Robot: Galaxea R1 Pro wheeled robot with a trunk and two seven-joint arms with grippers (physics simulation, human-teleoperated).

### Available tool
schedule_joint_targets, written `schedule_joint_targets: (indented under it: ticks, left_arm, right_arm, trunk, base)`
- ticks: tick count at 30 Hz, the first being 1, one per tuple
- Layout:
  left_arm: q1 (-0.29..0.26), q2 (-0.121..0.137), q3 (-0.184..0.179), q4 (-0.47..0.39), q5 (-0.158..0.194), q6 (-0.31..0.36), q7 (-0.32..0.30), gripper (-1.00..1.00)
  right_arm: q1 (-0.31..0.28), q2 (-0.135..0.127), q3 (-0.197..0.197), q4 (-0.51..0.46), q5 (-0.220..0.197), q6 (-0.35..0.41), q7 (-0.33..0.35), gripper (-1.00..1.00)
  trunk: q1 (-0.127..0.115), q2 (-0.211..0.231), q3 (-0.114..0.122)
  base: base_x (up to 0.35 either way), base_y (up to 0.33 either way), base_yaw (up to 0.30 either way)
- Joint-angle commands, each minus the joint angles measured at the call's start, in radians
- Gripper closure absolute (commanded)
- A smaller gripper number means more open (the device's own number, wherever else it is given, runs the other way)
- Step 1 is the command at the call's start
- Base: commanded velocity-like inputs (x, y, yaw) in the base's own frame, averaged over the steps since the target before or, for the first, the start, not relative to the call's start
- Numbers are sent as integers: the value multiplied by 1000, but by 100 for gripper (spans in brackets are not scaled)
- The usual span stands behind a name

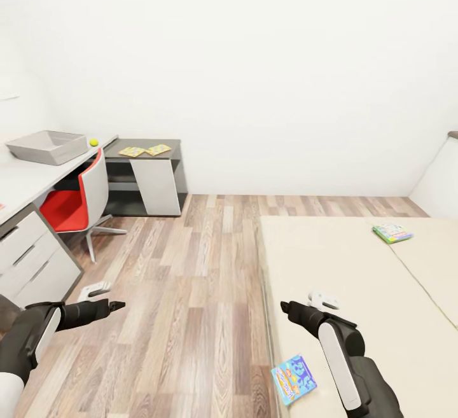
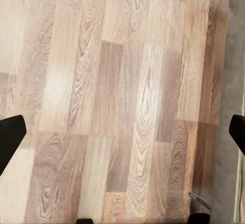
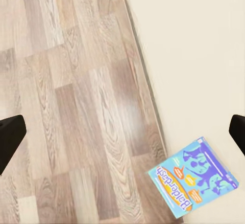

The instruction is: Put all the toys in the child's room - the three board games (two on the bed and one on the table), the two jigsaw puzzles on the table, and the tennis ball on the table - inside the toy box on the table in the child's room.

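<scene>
The light grey toy box stands on the white table at the far left, and the tennis ball lies just right of it. Two jigsaw puzzles lie on the lower dark side unit. On the beige bed, a blue board game rests at the near edge and a white-green board game lies farther right. My right gripper hovers open over the bed's edge, just beyond the blue game. My left gripper hangs open above the floor.
A red chair with a white back is tucked at the table. White drawers face the wooden floor between table and bed. A plain wall closes the back; the headboard rises at the right.
</scene>
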Motion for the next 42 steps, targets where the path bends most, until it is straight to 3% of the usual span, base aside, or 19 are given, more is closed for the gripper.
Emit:
schedule_joint_targets:
  ticks: [1,42]
  left_arm:
    - [-1,0,2,0,5,8,-1,-100]
    - [-1,0,2,0,5,7,-1,-100]
  right_arm:
    - [-1,1,-1,-2,-11,3,-9,-100]
    - [-1,1,0,0,-14,-30,-7,-100]
  trunk:
    - [0,-1,-1]
    - [0,-1,-1]
  base:
    - [0,283,0]
    - [6,267,-11]
